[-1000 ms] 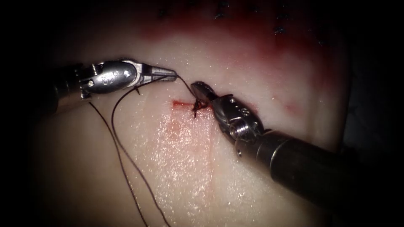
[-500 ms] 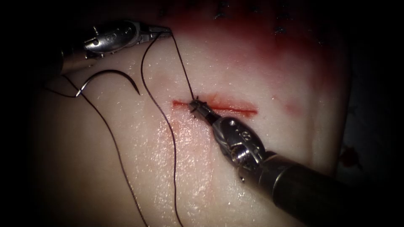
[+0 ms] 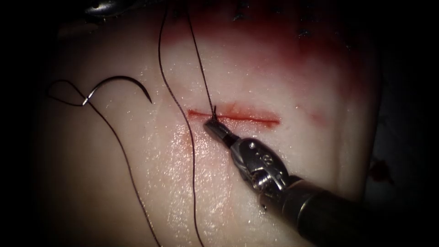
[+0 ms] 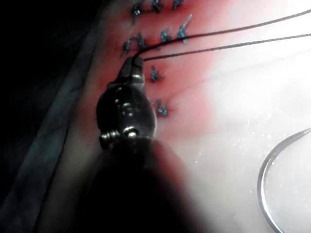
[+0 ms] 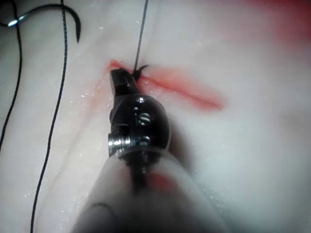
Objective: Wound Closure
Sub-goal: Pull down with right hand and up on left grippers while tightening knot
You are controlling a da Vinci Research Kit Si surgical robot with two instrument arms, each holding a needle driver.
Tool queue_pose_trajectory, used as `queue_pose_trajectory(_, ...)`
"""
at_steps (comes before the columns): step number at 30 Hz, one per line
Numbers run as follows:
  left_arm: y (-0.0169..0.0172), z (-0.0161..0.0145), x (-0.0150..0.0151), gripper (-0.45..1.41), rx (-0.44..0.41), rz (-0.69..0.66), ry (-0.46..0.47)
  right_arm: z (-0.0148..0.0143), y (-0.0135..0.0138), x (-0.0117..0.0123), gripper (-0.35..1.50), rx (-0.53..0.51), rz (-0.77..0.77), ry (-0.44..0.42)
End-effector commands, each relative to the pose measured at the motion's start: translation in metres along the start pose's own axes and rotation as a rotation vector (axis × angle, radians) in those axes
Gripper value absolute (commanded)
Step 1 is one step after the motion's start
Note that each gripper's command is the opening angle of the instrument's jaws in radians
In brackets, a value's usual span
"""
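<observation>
The cut runs as a red line across the pale tissue. A knot sits near the cut's left end. My right tool has its jaws shut on the short thread end right at the knot. My left tool, at the tissue's far edge, is shut on the thread. Two strands run from its jaws, and one strand stretches taut down to the knot. The curved needle lies free on the tissue left of the cut, not in the tissue and held by neither tool.
Slack thread runs down the tissue left of the cut, and a second strand trails from the needle's tail. Older stitches sit in red fluid along the far edge. Darkness surrounds the tissue.
My left tool has pulled its thread up and away to the far left edge, uncovering the needle. My right tool closed at the knot and drew slightly down, and the knot has cinched smaller.
</observation>
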Motion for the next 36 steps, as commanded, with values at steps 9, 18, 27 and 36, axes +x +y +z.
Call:
queue_pose_trajectory(9, -0.0030, 0.0015, 0.0002, -0.35, 0.064, 0.050, 0.007, 0.0002, -0.0005, -0.0017, -0.35, 0.011, -0.021, 0.004)
queue_pose_trajectory(18, -0.0035, 0.0006, 0.0003, -0.35, 0.152, 0.101, 0.037, -0.0008, -0.0005, -0.0035, -0.35, 0.019, -0.051, -0.005)
queue_pose_trajectory(27, -0.0054, -0.0003, 0.0016, -0.35, 0.233, 0.127, 0.032, -0.0015, -0.0006, -0.0047, -0.35, 0.024, -0.062, -0.001)
queue_pose_trajectory(36, -0.0073, -0.0022, 0.0035, -0.35, 0.285, 0.137, 0.034, -0.0022, -0.0008, -0.0065, -0.35, 0.027, -0.078, 0.010)
